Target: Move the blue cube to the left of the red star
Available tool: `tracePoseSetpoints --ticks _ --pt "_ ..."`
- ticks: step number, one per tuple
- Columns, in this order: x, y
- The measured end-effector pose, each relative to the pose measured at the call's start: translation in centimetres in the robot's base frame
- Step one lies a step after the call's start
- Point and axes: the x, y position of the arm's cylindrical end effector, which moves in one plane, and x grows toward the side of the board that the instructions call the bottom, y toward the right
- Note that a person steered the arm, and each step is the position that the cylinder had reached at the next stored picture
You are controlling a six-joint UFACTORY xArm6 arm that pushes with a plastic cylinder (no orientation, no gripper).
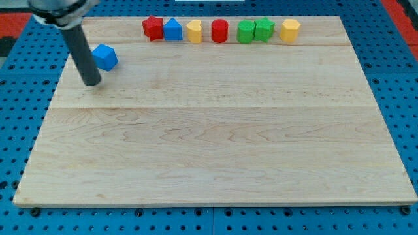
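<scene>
1. Worktop: pale wood board, filled most of the view, sat on a blue perforated base.
2. Rod: dark, came down from the view's top left. My tip was on the board near its left edge.
3. No pincer on this arm, so nothing to report as apart or together; just the bare rod.
4. Blue cube: lay alone in the board's upper left, just to the right of the rod and slightly above my tip. Can't tell if rod and cube touched.
5. Row of seven blocks along the view's top, left to right: red star, blue block with a peaked top, yellow block, red block, green block, second green block, second yellow block.
6. Blue cube sat to the left of the red star, lower in the view, with a clear gap between them.
</scene>
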Motion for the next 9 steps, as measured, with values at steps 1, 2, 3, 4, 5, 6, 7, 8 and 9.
tracePoseSetpoints --ticks 1,2,3,4,5,6,7,8,9 --pt "-5.3 3.6" --pt "-8.8 5.3" --pt "-10.4 4.1" --pt "-10.4 -0.4" --pt "-9.8 0.9" --pt "-5.8 8.3" --pt "-6.8 15.7" --pt "-6.8 16.2" --pt "-4.9 18.5"
